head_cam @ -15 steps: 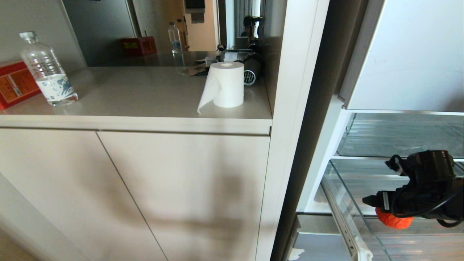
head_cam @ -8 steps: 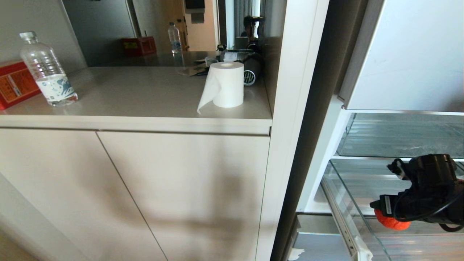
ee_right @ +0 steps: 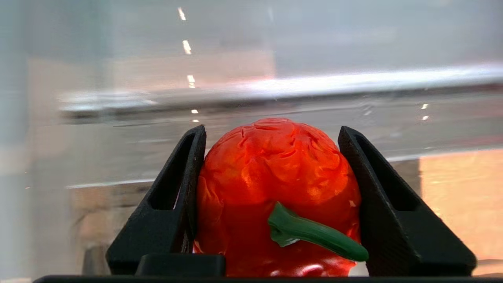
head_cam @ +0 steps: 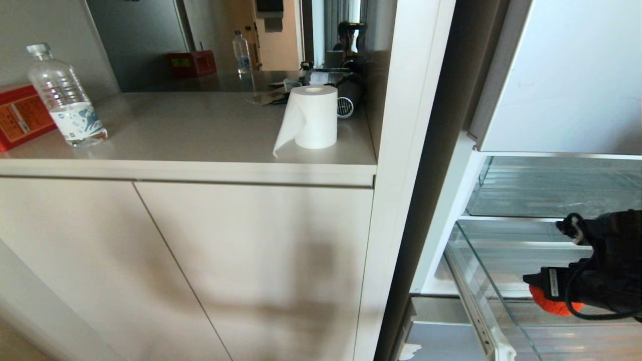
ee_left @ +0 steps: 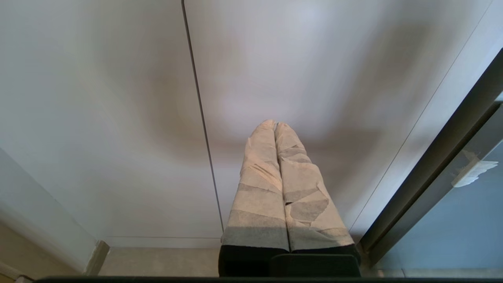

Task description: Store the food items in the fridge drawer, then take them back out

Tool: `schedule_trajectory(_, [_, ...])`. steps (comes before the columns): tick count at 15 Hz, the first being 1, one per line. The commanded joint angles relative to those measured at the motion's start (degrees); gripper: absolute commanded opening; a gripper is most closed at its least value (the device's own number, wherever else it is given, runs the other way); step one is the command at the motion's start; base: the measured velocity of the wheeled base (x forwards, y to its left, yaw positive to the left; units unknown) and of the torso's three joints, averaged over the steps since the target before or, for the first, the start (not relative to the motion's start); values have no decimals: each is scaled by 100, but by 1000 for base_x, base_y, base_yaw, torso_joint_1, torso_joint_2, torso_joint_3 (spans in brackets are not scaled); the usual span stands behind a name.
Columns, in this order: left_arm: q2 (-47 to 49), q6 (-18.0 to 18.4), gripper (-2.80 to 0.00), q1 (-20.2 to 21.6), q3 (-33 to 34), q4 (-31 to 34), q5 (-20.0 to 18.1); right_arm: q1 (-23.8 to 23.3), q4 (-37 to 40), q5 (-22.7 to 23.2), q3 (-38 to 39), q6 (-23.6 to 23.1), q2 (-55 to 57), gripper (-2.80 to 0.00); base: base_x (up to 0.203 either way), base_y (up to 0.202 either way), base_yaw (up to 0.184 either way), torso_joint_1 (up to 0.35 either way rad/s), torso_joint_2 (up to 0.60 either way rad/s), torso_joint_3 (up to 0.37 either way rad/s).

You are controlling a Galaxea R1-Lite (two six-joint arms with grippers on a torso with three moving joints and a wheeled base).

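Observation:
A wrinkled red food item (ee_right: 275,188) with a green stem sits between the black fingers of my right gripper (ee_right: 272,131), which press on both its sides. In the head view the right gripper (head_cam: 544,291) is inside the clear fridge drawer (head_cam: 476,296), low at the right, and the orange-red food item (head_cam: 549,305) shows just under it. The drawer's clear wall (ee_right: 275,90) stands close behind the fruit. My left gripper (ee_left: 275,124) is shut with nothing in it, its taped fingers together in front of a pale cabinet door.
A clear shelf bin (head_cam: 551,185) lies above the drawer, under the fridge panel (head_cam: 567,75). To the left a counter holds a paper roll (head_cam: 313,118), a water bottle (head_cam: 65,98) and a red box (head_cam: 20,118). Cabinet doors (head_cam: 200,271) stand below.
In the head view my right gripper has slid to the right inside the drawer, and the red fruit has gone with it. The left arm has kept still.

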Motion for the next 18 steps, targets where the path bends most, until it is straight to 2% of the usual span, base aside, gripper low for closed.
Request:
schedule_trajectory(1, [6,-2,-280,0,0,1,2,148,-11,-6,177,-15,-1074,-280,0,0,0,0,0,0])
schedule_trajectory(5, [0,-2,-280,0,0,1,2,349,-4,24,641,-7,-2584,-280,0,0,0,0,0,0])
schedule_trajectory(11, [8,-2,-280,0,0,1,2,380,6,137,1299,19,-4791,-280,0,0,0,0,0,0])
schedule_trajectory(14, [-1,-2,-280,0,0,1,2,383,37,443,1756,12,-6126,-280,0,0,0,0,0,0])
schedule_trajectory(15, [8,-2,-280,0,0,1,2,395,170,545,1965,-38,-6548,-280,0,0,0,0,0,0])
schedule_trajectory(18, [2,-2,-280,0,0,1,2,417,1195,654,2693,-457,-7543,-280,0,0,0,0,0,0])
